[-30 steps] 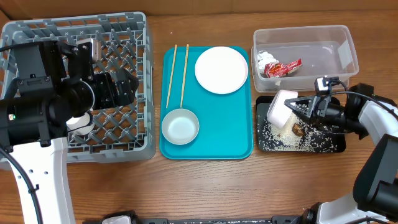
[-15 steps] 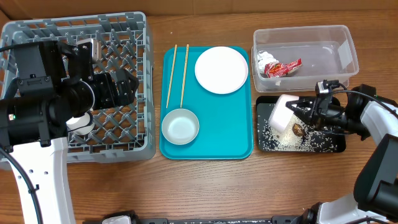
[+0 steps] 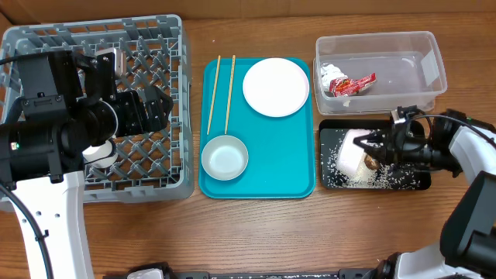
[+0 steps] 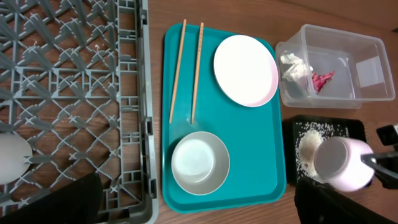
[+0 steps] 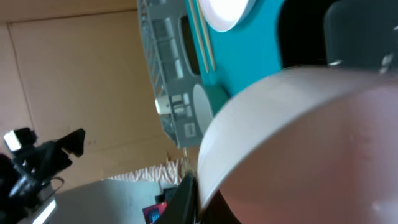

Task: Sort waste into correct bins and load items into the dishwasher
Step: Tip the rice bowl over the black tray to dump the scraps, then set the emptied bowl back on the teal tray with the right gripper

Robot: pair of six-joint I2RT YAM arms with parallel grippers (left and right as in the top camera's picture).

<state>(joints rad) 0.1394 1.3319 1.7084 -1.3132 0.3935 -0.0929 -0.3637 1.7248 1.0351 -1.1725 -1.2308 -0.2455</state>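
Overhead view: the right gripper (image 3: 374, 147) was clamped on the nearest edge of the white cup (image 3: 350, 152) and held it tipped on its side. Just under it lay the black tray (image 3: 416, 183), with rice (image 3: 358, 179) scattered below the cup. The grey rack (image 3: 167, 46) stood well ahead of the fingers, past the teal tray (image 3: 260, 182). The left gripper (image 3: 157, 107) hung over the rack with its jaws apart. The cup looked stiff, smooth and probably light. An edge pinch could slip, I judged, so a slow carry seemed wise.
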